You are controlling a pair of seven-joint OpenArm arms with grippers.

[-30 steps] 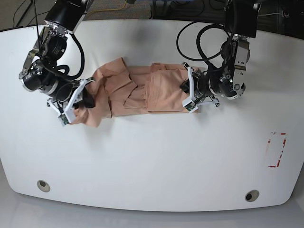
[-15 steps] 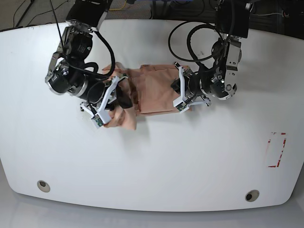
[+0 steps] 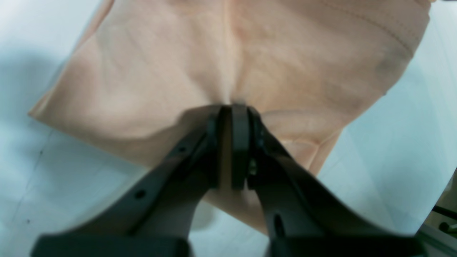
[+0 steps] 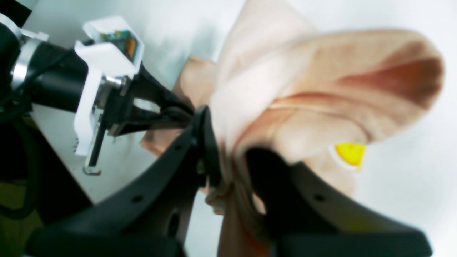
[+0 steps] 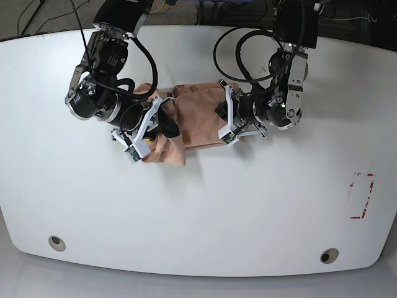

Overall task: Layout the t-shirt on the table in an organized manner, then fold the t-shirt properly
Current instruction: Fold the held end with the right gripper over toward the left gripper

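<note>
1. Where the table runs nearest the base camera: bare glossy white, a round grommet hole at one corner, another at the other, a red-marked rectangle toward the edge on the left arm's side.
2. Mid-table, held between the two arms: the t-shirt, peach, partly folded into a fairly smooth panel, gathered only at the right gripper's end, resting on the white surface.
3. On the base view's left: the right gripper, wrist bent down and turned inward toward the cloth, pressed together on a thick gather of t-shirt fabric; in its wrist view, folds billowing up past the black fingers, a bit of yellow print peeking out beside them.
4. On the base view's right: the left gripper, forearm hanging down from above, wrist cocked sideways toward the other arm, pinching the shirt's edge; in its wrist view, pads squeezed flat on a ridge of cloth, fabric fanning away beyond.
5. Both grippers near each other, cloth slack between.
6. Farthest back: the table's rear rim, dark floor and cables behind.
</note>
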